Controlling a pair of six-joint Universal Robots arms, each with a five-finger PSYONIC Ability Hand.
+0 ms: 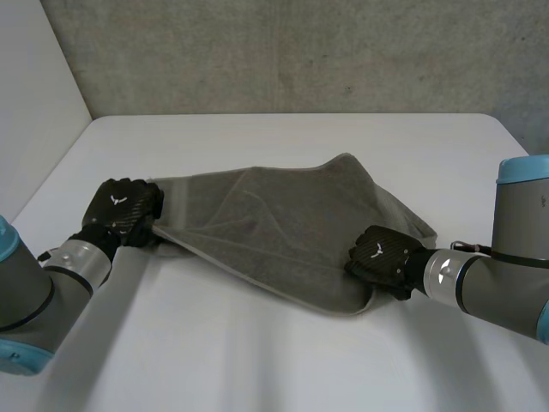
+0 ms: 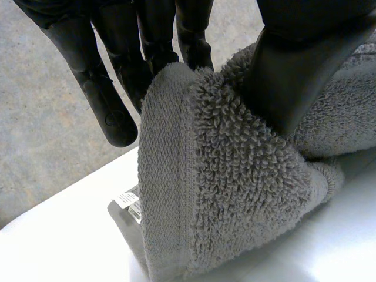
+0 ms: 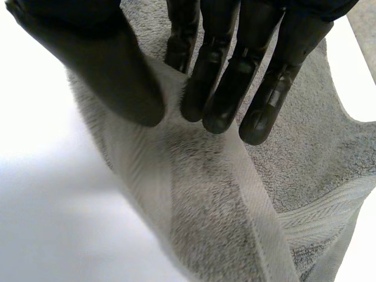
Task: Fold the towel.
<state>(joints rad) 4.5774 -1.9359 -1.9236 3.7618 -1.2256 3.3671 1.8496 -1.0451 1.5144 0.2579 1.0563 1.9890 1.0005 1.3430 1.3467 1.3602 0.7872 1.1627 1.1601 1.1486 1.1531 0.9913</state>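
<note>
On table, centre: grey towel [image 1: 292, 223], rumpled, strung slantwise between my two hands, most of it lying on the white table [image 1: 257, 360].
Towel shape: not flat; one rounded hump at the far side, near edge sagging towards me in a curve from hand to hand.
Towel left end: pinched in my left hand [image 1: 124, 210], near the table's left side.
Left hand state: closed on the cloth. In the left wrist view the thumb [image 2: 299, 70] presses the terry face and the fingers [image 2: 106, 100] sit behind the woven hem, with the corner doubled over between them.
Care label [image 2: 128, 202]: small white tag, below the folded corner, beside the table surface.
Towel right end: held by my right hand [image 1: 382, 253], on the near-right edge.
Right hand state: closed on the cloth. In the right wrist view the thumb [image 3: 106, 76] is on one face of the hem band and the fingers [image 3: 223, 88] on the other, with the band running out past the fingertips.
Arms: left arm [image 1: 34, 292] enters from near-left, right arm [image 1: 506, 275] from near-right.
Backdrop: grey wall [image 1: 300, 51] behind the table's far edge.
</note>
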